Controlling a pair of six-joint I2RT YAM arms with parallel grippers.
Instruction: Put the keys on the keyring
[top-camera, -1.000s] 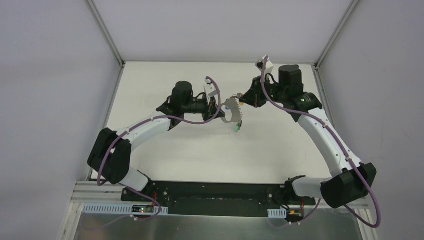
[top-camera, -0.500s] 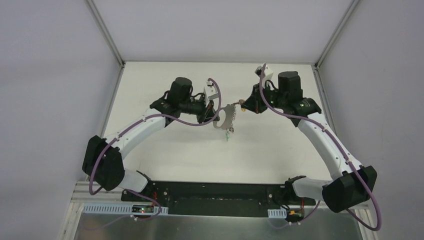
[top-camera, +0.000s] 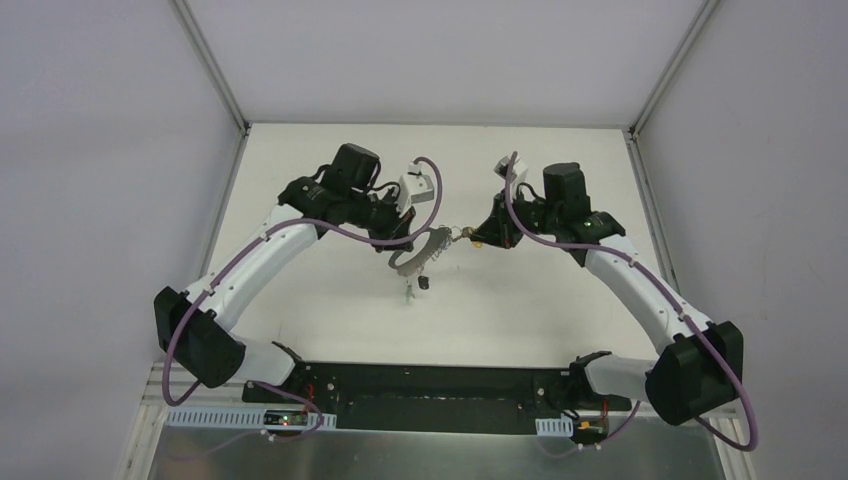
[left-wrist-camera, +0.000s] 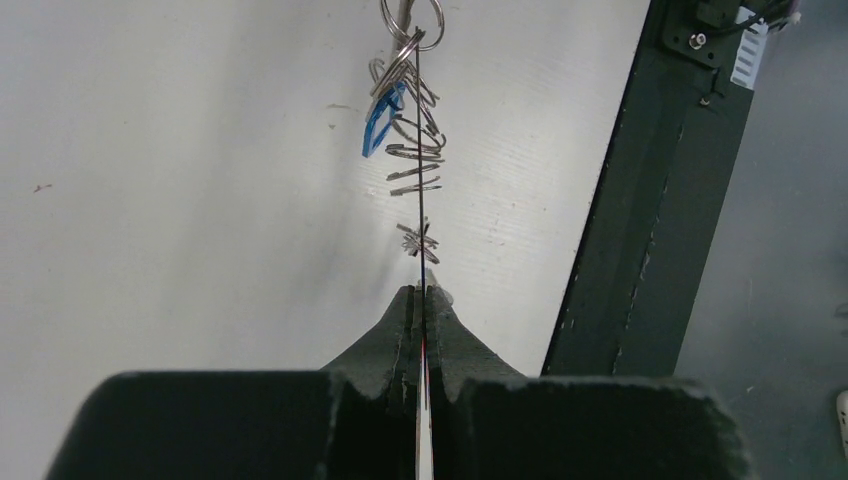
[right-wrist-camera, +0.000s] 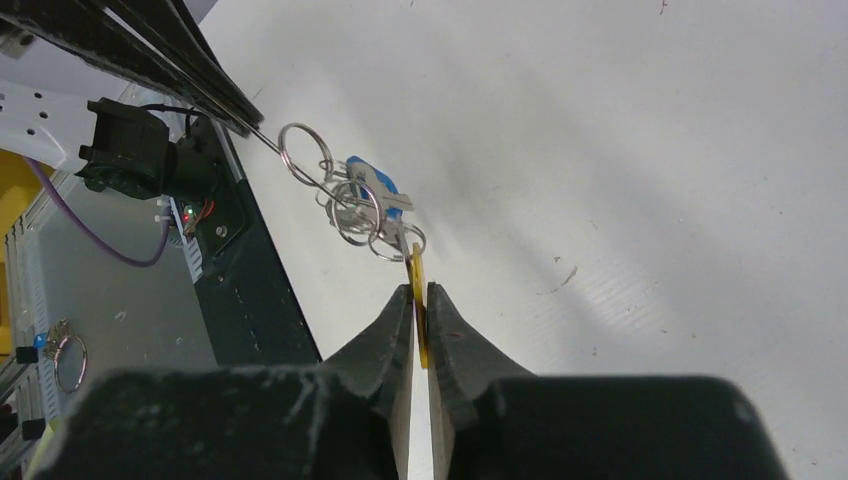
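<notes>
The left gripper (left-wrist-camera: 420, 298) is clenched. Its two fingers pinch the thin edge of the keyring (top-camera: 408, 262), which the left wrist view shows edge-on as a dark line running straight up from the fingertips. A row of small wire rings (left-wrist-camera: 414, 160) is strung along that line, with a blue key (left-wrist-camera: 379, 115) hanging among them near the top.

The right gripper (right-wrist-camera: 420, 296) is also squeezed tight, grasping the yellow key (right-wrist-camera: 416, 265) by its flat plastic head between the fingertips. The key's far end reaches the cluster of small rings just beyond the fingers and touches them. I cannot tell whether it is threaded onto one.

From above, the two grippers face each other over the middle of the white table (top-camera: 330, 300), almost tip to tip. The keyring is held in the air between them and tilts down toward the left arm. A green key (top-camera: 408, 294) and a dark key (top-camera: 425, 283) hang from its lower side, above the table. The black rail (left-wrist-camera: 650, 220) at the table's near edge shows in both wrist views.
</notes>
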